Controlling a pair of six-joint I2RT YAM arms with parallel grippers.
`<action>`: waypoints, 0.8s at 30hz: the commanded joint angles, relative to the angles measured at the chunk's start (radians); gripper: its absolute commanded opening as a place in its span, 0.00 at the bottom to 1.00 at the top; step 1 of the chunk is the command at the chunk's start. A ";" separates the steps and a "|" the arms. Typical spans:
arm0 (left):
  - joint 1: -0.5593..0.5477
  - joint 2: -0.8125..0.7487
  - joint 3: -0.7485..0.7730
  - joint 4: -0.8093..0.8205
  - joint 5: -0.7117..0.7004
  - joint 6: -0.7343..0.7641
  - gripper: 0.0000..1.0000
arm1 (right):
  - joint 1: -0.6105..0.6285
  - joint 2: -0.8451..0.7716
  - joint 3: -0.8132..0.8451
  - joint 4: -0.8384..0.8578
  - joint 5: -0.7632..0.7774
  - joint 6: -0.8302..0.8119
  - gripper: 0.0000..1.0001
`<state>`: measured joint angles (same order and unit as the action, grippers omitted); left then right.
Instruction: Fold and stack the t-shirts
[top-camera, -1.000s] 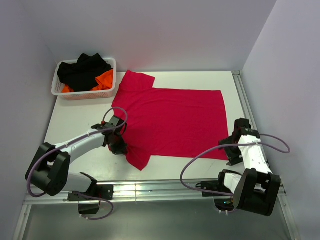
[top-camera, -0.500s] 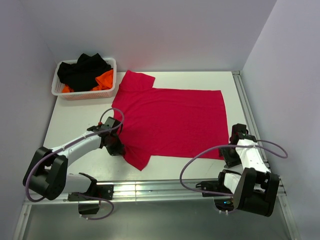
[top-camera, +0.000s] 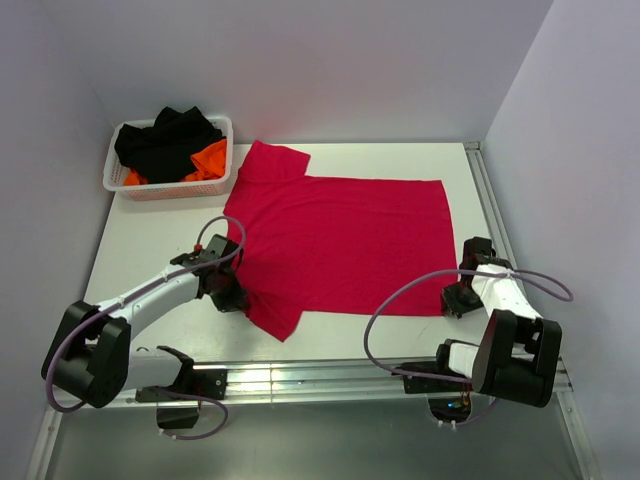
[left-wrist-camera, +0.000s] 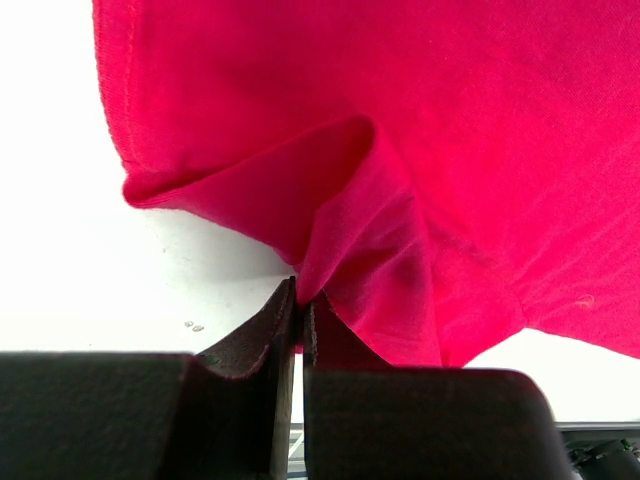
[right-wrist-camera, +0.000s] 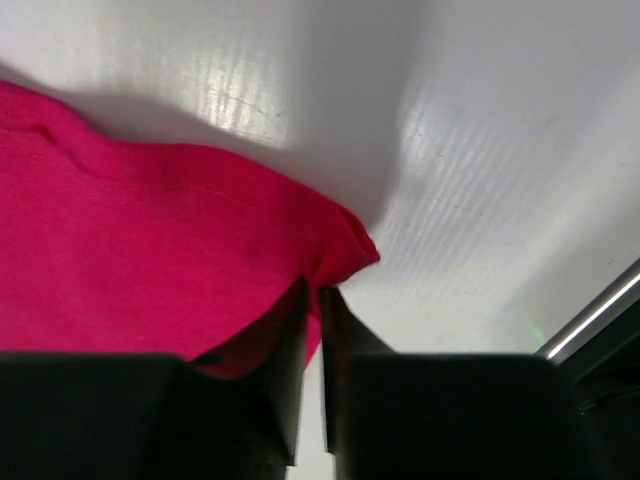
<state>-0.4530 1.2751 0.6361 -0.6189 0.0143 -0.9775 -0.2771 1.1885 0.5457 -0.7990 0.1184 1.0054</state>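
Top external, red t-shirt (top-camera: 340, 240) flat, collar left, hem right

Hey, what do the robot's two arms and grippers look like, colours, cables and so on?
Both arms match: the left arm and right arm have white link shells with chunky black joints and bases. A thin greyish-purple cable loops loosely off each. The left gripper and right gripper are black, with flat, matte, grainy fingers tapering to narrow tips.
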 joint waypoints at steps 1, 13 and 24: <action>0.004 -0.036 -0.001 -0.022 -0.010 0.005 0.00 | 0.003 0.052 -0.010 0.081 0.076 0.015 0.10; 0.004 -0.112 0.169 -0.286 -0.050 0.051 0.00 | 0.001 -0.030 0.130 -0.138 0.078 -0.071 0.00; 0.007 -0.122 0.372 -0.450 -0.054 0.066 0.00 | 0.018 -0.067 0.284 -0.261 0.052 -0.114 0.00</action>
<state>-0.4526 1.1290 0.9192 -1.0264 -0.0246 -0.9352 -0.2695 1.1000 0.7723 -1.0233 0.1612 0.9001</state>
